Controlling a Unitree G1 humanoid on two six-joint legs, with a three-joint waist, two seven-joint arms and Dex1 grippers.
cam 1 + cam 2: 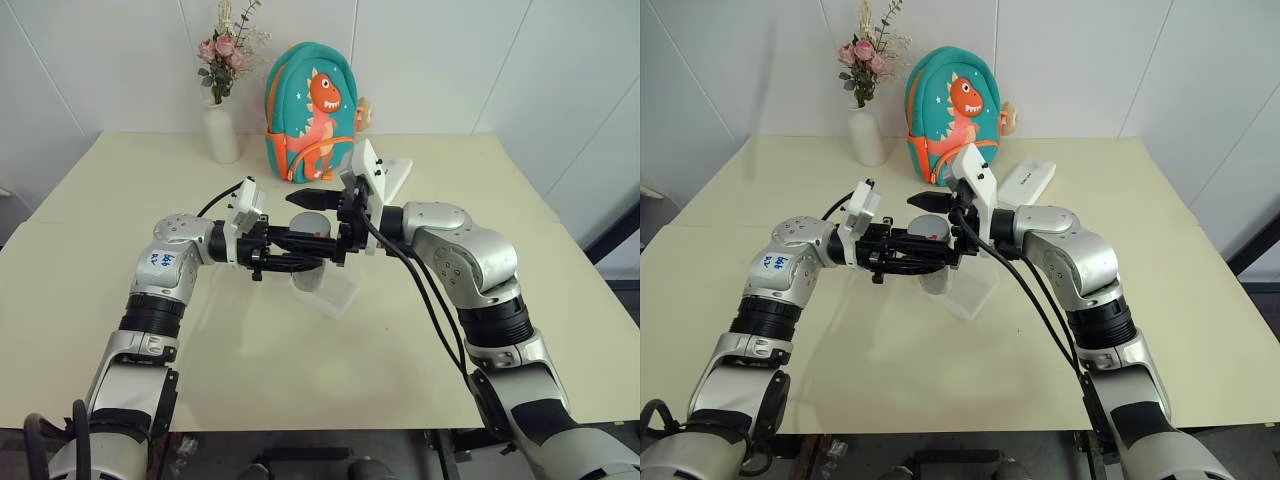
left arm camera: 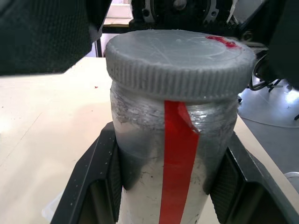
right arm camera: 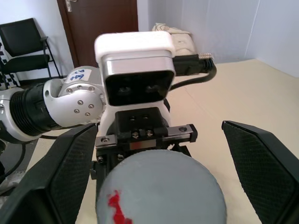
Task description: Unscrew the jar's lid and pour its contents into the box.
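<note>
The jar (image 2: 173,154), silvery with a red strip down its side, is held upright above the table with my left gripper (image 1: 300,245) shut on its body. Black fingers (image 2: 103,172) press both sides of it. The grey ribbed lid (image 2: 177,60) sits on top of the jar, with a red mark on its top face. My right gripper (image 3: 161,168) reaches in from the opposite side and stands open, with its wide pads (image 3: 60,172) on either side of the lid and apart from it. The clear box (image 1: 340,290) lies on the table just beneath the jar. The contents are hidden inside the jar.
A white vase with flowers (image 1: 221,135) and a teal dinosaur backpack (image 1: 312,110) stand at the back of the cream table (image 1: 120,200). A white oblong case (image 1: 1025,180) lies behind my right arm. A seam runs across the table's left side.
</note>
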